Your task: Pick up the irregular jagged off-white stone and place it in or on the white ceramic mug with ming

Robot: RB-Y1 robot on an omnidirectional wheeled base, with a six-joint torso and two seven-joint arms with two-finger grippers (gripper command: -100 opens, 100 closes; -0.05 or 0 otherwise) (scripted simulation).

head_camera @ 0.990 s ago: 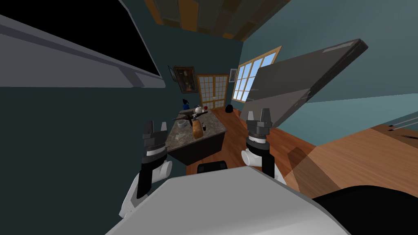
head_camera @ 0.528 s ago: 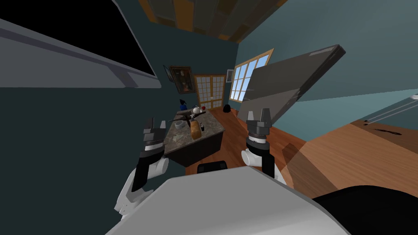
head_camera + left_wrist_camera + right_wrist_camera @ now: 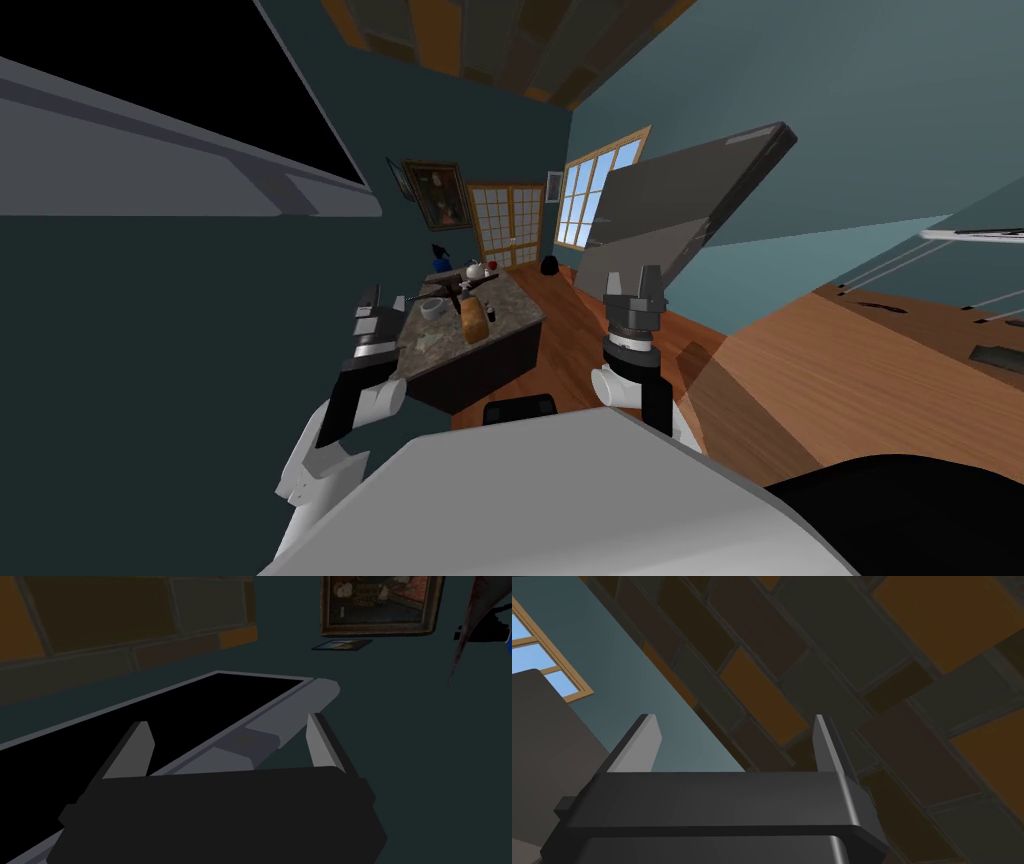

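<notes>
- The left gripper (image 3: pixel 380 300) is hovering left of centre in the head view, where it is overlapping the left edge of the table (image 3: pixel 505 300). Its fingers (image 3: pixel 137 738) are standing wide apart and gripping nothing.
- The right gripper (image 3: pixel 633 282) is pointing upward just right of centre, above the wooden floor (image 3: pixel 800 380). Its jaws are spread just as wide, with nothing between them.
- The table, with a mottled stone-like top, is sitting mid-frame, well beyond both grippers.
- A white mug (image 3: pixel 432 308) is standing on the table's left part, with a brown loaf-like thing (image 3: pixel 474 322) just to its right.
- A pale lump, seemingly the off-white stone (image 3: pixel 427 340), is lying on the table top just below the mug in the frame. It is too small for its shape to show.
</notes>
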